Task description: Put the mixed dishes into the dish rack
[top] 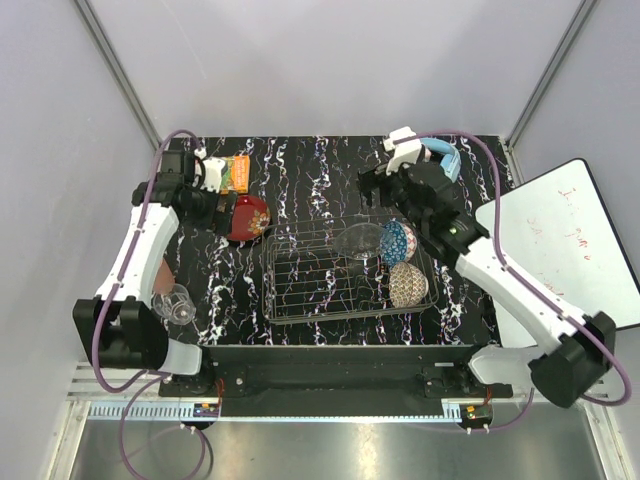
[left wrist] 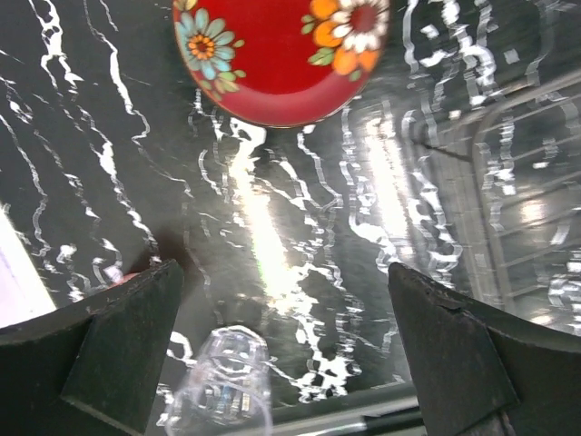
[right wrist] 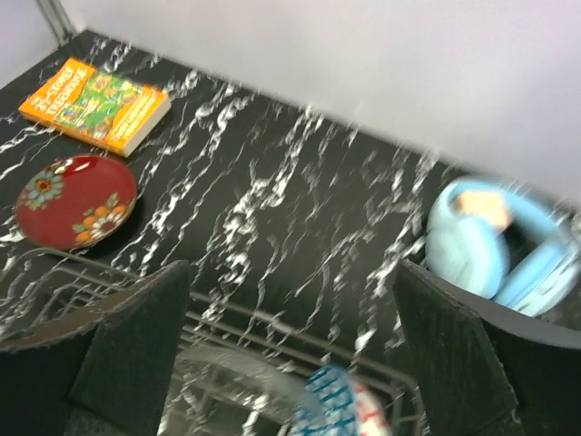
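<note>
Loading in progress, judged at the stage of reaching for the fourth of six dishes. The rectangular dark wire dish rack [top: 300,290] already carries the clear glass bowl [top: 358,240], the blue patterned bowl [top: 397,241] and the beige patterned bowl [top: 408,284]. Outside it, on the black white-veined table [top: 320,170], lie the glossy red plate [top: 249,217], near the rack's far left corner, and, nearer the arm bases, the clear stemmed glass [top: 178,303] and the salmon-pink cup [top: 162,277], which is half hidden by the left arm. The left gripper [top: 215,207] sits just beside the plate with its fingers wide apart and nothing between them. The right gripper [top: 373,186] hovers over the rack's far edge, likewise spread and empty. The next move probably calls for a low approach to the plate's rim, since a flat, glossy dish offers little to pinch. The overhead view alone shows the beige bowl. The left wrist view shows the plate's painted flowers and places the glass low between the fingers. The blurred right wrist view gives the clearest look at the orange-green book [right wrist: 95,104] and the light blue headphones [right wrist: 495,245].
</note>
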Controlling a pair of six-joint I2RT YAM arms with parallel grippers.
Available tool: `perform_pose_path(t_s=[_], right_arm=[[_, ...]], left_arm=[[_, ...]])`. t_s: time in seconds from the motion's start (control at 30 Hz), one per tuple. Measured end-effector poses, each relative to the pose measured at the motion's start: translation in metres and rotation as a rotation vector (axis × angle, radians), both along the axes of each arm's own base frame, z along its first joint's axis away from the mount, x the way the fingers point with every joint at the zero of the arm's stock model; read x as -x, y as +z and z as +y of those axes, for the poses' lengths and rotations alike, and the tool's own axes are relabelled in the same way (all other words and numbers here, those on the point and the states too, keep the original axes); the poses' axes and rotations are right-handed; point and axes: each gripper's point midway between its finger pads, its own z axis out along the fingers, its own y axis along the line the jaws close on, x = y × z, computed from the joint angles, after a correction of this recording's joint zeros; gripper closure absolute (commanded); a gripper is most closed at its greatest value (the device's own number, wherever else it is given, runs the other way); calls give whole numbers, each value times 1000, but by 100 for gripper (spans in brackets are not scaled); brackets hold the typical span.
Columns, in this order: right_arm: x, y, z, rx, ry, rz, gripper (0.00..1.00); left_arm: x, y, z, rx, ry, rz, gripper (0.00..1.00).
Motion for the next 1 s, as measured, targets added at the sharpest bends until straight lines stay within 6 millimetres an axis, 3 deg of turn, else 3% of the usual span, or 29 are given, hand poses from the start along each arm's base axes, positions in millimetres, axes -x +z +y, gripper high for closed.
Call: perform_pose_path(t_s=[0.23,0.5,0.7,0.87,1.0], right_arm=[[-39,-43,8,-129,-71,212,10],[-38,-46,12,-208,-94,260,13],[-40,-48,16,-241,-97,281,14],[-34,-54,13,-239,-99,289,14],[-28,-62,9,-230,-101,300,14]], left_arm=[[-15,-10,12,-133,-108,-26,7],[-32,-28,7,-146,-162,26,8],[-84,-47,11,-1,-21,81,9],[-109,-71,23,100,68,140,13],[-117,-87,21,174,91,182,15]])
